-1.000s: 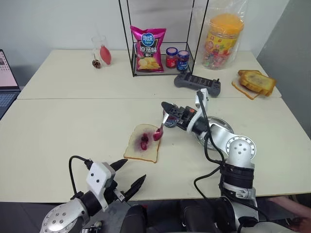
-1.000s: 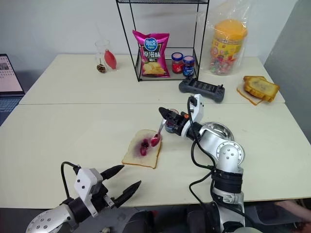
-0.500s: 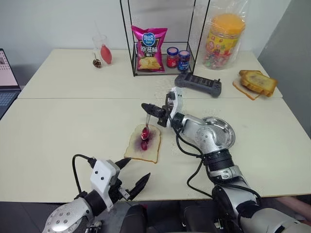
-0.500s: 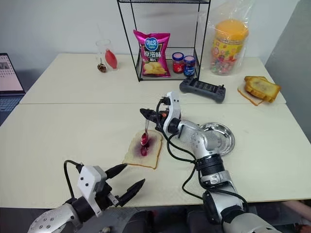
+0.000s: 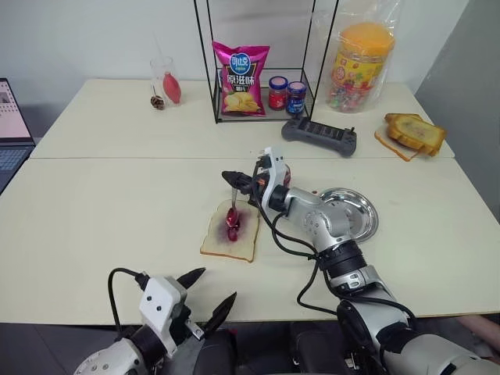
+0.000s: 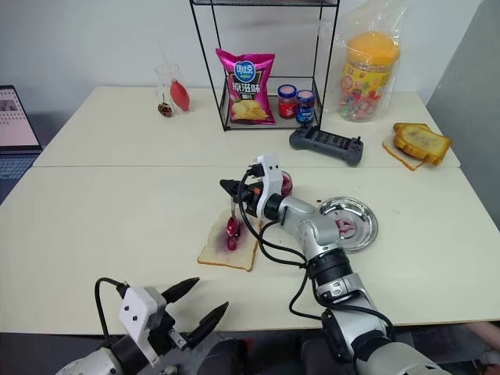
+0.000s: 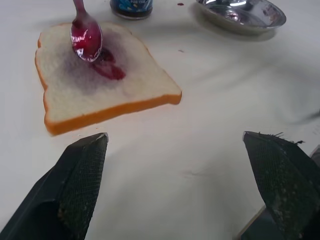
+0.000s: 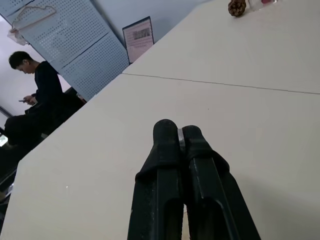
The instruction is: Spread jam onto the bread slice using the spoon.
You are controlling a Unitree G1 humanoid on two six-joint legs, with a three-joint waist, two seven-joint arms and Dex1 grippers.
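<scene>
Bread slice [image 5: 230,234] lies flat on the cream table [image 5: 109,203], just left of frame centre in the head views, crust tan, a red-purple smear of jam [image 7: 107,70] across its middle.

Right gripper [image 5: 230,179] reaches in from the right side of the frame, fingers pinched tight on the handle of the spoon [image 5: 232,212]. In the right wrist view a sliver of metal shows between the two closed black fingers [image 8: 165,145]. Spoon hangs bowl-down; the stained bowl sits at the jam patch near the upper part of the slice. Cannot tell whether it presses or just grazes the crumb.

Left gripper [image 6: 194,303] sits at the lower left of the frame, near the table edge, fingers spread wide, holding nothing, well apart from the bread.

Small jam jar [image 7: 131,7] with blue label stands just beyond the slice, mostly behind the right arm in the head views. Silver plate [image 5: 361,215] lies right of centre, beside the arm.

Person seated with a phone at the upper left of the right wrist view [image 8: 42,95].
</scene>
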